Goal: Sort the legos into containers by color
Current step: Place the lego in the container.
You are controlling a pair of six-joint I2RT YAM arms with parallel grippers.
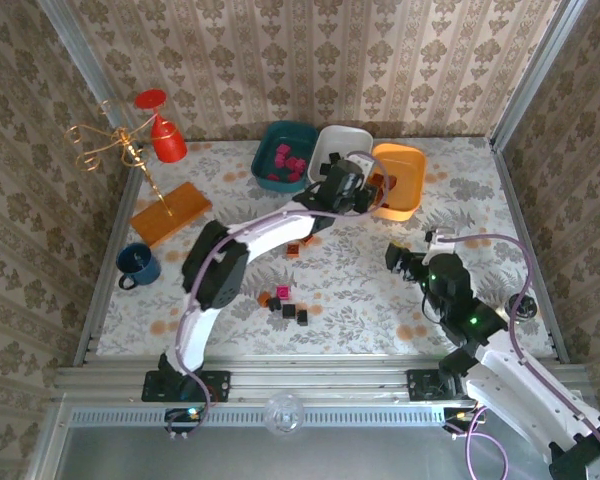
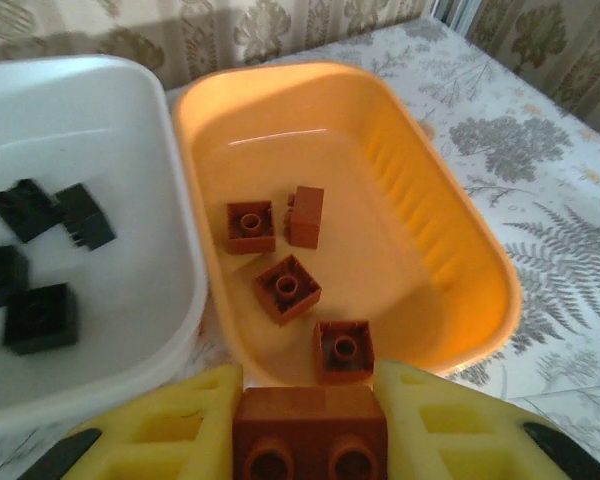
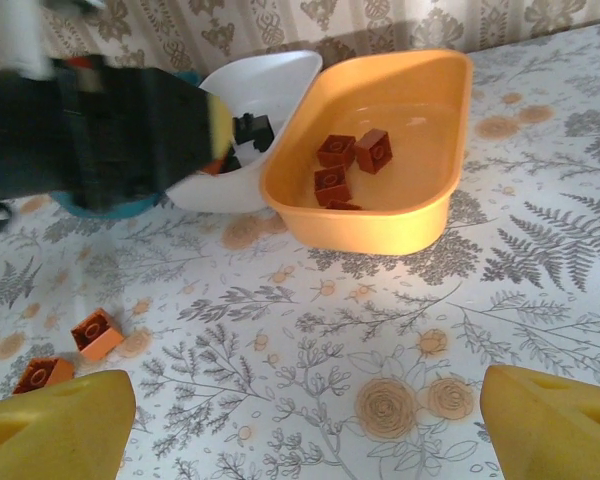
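Note:
My left gripper (image 2: 308, 392) is shut on a reddish-brown brick (image 2: 310, 428), just above the near rim of the orange tray (image 2: 440, 200). Several brown bricks (image 2: 286, 288) lie inside that tray. Beside it, the white tray (image 2: 130, 250) holds several black bricks (image 2: 40, 315). From above, the left gripper (image 1: 358, 190) sits between the white tray (image 1: 352, 138) and the orange tray (image 1: 408, 170), and the teal tray (image 1: 270, 140) holds pink bricks (image 1: 288, 165). My right gripper (image 3: 305, 430) is open over bare tablecloth, nothing between its fingers. Loose bricks remain: three brown (image 3: 98, 333), one pink (image 1: 281, 292), black ones (image 1: 296, 314).
A dark blue mug (image 1: 138, 263) and a flat orange slab (image 1: 170, 212) lie at the left. A gold wire stand (image 1: 115, 145) with a red cup (image 1: 166, 140) rises at the back left. The left arm (image 3: 110, 130) crosses the right wrist view.

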